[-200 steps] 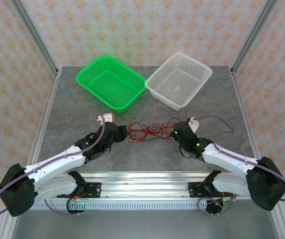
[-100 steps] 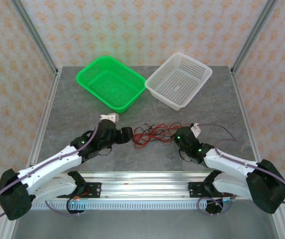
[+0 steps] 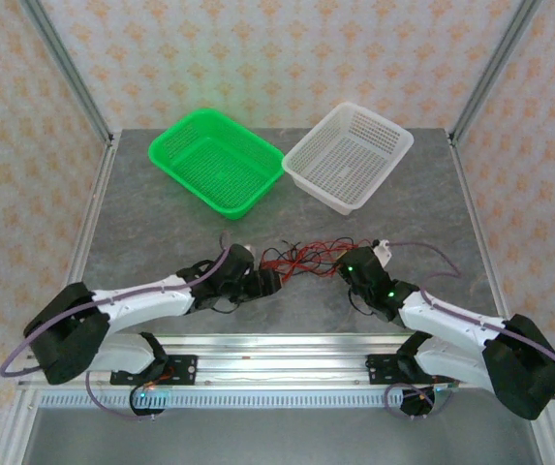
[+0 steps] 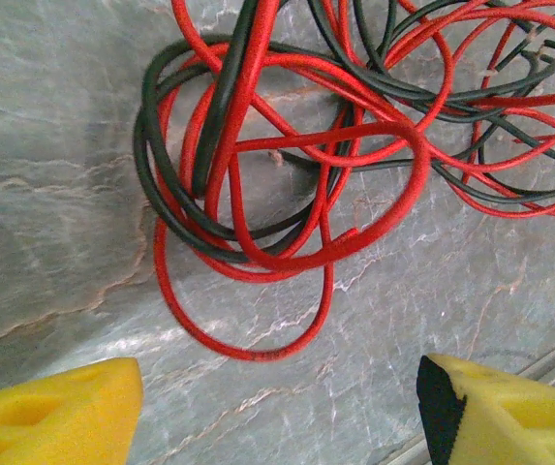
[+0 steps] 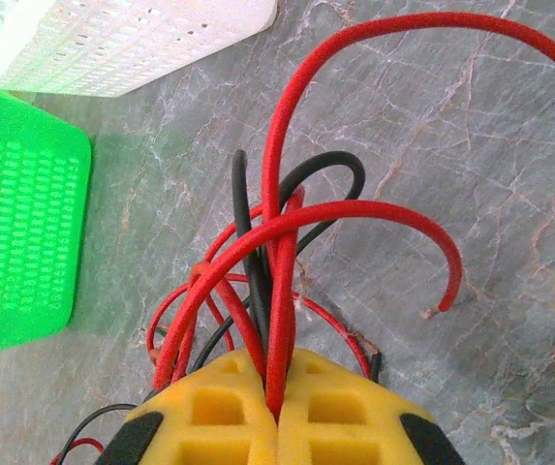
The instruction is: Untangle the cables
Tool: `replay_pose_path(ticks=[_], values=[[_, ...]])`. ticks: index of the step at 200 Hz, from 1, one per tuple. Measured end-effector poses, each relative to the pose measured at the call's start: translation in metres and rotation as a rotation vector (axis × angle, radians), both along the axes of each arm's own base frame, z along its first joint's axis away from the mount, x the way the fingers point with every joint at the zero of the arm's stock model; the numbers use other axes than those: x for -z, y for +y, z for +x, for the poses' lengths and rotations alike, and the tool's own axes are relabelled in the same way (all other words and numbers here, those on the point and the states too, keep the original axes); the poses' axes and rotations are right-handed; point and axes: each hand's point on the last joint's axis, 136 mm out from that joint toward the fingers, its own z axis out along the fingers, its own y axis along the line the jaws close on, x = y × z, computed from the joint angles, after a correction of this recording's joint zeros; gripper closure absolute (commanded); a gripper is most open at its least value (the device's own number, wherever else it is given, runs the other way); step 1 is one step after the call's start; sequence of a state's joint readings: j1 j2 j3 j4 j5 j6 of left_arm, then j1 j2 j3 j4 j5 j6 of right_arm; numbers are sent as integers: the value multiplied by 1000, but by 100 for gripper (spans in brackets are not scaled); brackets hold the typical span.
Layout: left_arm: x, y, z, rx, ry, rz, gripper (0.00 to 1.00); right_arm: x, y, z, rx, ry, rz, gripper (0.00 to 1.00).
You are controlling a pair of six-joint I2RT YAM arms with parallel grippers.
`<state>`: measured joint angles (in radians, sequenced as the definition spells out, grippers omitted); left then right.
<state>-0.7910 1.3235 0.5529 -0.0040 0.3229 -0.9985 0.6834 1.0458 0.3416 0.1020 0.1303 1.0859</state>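
Thin red and black cables (image 3: 301, 257) tangled on grey marble desk (image 3: 161, 232) between both claws.
Left claw (image 4: 277, 412) spread wide beside the tangle; right claw (image 5: 279, 397) clamped on several strands.

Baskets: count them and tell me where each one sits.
2. The green basket sits at the far side of the table, left of centre. The white basket stands right beside it, right of centre. None seems hidden.
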Motion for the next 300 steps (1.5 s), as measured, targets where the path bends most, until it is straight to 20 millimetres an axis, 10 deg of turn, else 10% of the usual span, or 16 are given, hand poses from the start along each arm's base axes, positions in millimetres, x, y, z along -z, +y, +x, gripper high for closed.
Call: replay_pose_path(ticks=[67, 135, 213, 300], values=[[22, -25, 19, -81, 65, -89, 36, 5, 0, -3, -10, 0, 10, 100], [32, -40, 65, -157, 3, -79, 100, 2, -1, -8, -11, -14, 48, 100], [-11, 19, 91, -260, -146, 1, 100, -12, -23, -16, 10, -41, -28, 100], [-38, 57, 77, -112, -205, 229, 100, -46, -17, 9, -136, -96, -338, 99]])
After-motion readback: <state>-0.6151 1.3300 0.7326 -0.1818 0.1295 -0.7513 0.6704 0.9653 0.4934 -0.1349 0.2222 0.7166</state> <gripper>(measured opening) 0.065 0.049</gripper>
